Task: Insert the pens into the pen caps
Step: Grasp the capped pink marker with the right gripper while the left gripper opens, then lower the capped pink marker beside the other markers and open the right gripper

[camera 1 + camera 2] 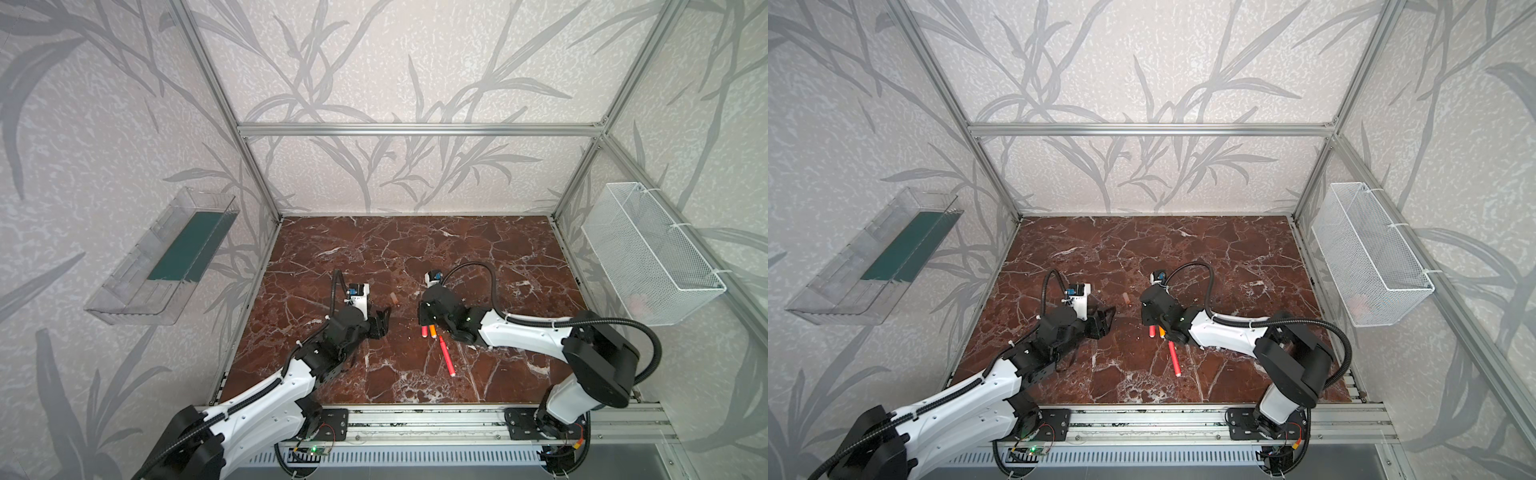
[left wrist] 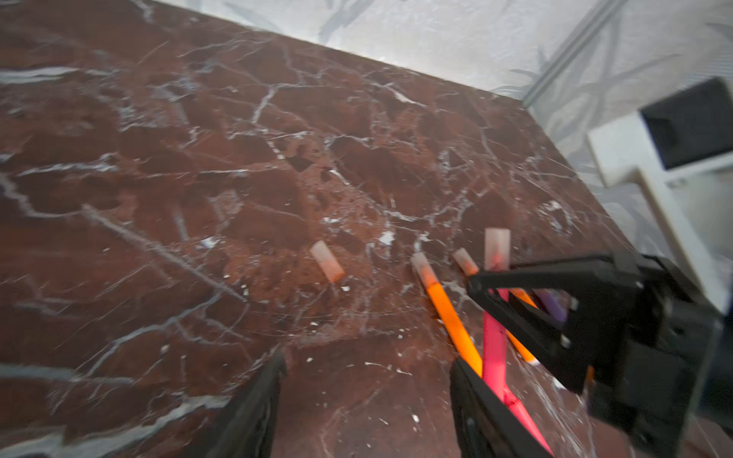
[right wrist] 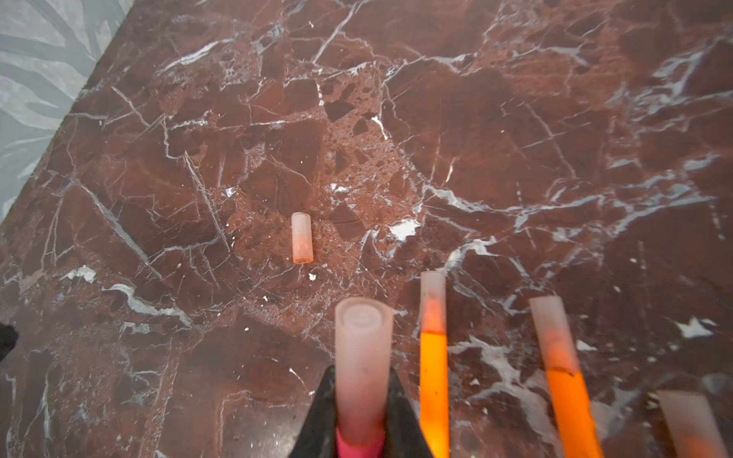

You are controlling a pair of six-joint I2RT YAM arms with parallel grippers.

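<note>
The marble table (image 1: 415,249) fills the lower centre of both top views. The left arm (image 1: 266,399) reaches from the lower left, up and right toward the middle. The right arm (image 1: 519,332) reaches from the lower right, its forearm running left. The left gripper (image 1: 380,322) has its jaws well apart, with nothing between them. The right gripper (image 3: 361,404) is clamped on a capped pink pen (image 3: 363,368), cap end out ahead of the jaws. Seen from above, this pen's long axis runs up-down in frame.

Two capped orange pens (image 3: 433,368) lie beside it, nearly parallel. A red pen (image 1: 446,355) lies just below the right gripper, slanting from upper left to lower right. A loose cap (image 1: 393,297) lies between the grippers, a little above them, its axis near vertical in frame.
</note>
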